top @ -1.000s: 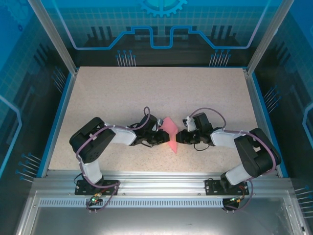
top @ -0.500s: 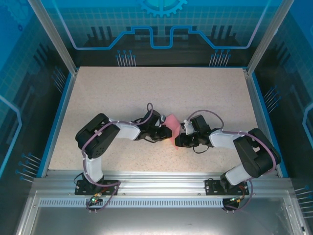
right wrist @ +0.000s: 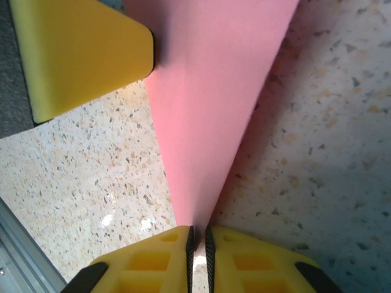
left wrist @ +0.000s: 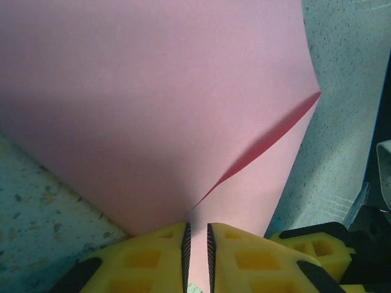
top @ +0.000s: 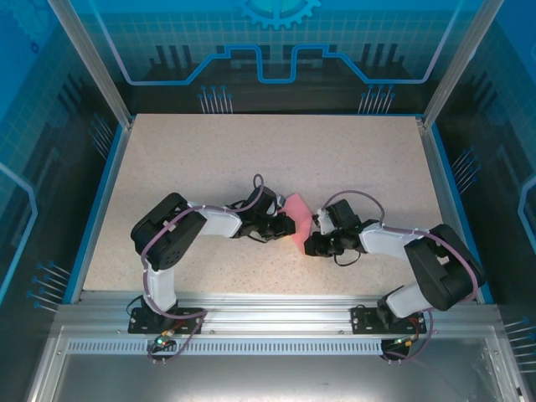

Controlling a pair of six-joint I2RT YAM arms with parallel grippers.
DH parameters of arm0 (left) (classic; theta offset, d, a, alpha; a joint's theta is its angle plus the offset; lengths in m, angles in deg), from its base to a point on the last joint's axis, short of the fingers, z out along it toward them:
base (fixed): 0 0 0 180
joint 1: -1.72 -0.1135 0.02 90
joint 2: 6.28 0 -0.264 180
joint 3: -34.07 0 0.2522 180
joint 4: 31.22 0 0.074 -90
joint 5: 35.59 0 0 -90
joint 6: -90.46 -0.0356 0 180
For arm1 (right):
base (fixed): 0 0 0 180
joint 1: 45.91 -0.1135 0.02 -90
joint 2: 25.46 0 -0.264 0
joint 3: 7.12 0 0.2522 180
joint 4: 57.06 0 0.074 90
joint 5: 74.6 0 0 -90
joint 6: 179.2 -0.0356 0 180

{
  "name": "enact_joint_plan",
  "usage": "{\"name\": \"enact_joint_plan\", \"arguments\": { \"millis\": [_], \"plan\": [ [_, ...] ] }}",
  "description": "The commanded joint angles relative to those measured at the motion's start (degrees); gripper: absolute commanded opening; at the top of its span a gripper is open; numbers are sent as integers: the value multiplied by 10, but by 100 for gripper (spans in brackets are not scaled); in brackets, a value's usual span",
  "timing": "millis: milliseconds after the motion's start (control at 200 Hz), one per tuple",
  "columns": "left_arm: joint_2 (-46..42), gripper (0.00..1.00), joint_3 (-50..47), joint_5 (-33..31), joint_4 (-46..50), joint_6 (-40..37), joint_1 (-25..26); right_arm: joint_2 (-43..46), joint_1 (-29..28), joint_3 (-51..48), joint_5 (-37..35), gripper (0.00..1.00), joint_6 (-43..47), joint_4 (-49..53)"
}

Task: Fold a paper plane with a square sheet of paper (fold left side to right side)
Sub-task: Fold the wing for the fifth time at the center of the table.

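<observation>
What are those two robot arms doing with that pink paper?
The two arms are folding a pink sheet of paper near the middle of the table. The left gripper pinches one edge of the sheet and the right gripper pinches another, both with their jaws almost shut on it. The paper is bent over on itself but not pressed flat, so it is not a plane yet.

The sheet of paper [top: 295, 219] is thin, plain pink and unmarked. It sits mid-desk [top: 251, 151] toward the near edge, lifted and bent over on itself, with one layer overlapping the other along a slanting edge.
</observation>
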Motion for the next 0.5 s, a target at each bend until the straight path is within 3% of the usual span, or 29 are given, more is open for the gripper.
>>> {"name": "enact_joint_plan", "arguments": {
  "millis": [0, 495],
  "plan": [
    [16, 20, 7, -20, 23, -16, -6, 14, -13, -7, -11, 15, 5, 27],
    [17, 20, 7, -22, 25, -17, -8, 12, -36, 0, -10, 15, 2, 20]
  ]
}}
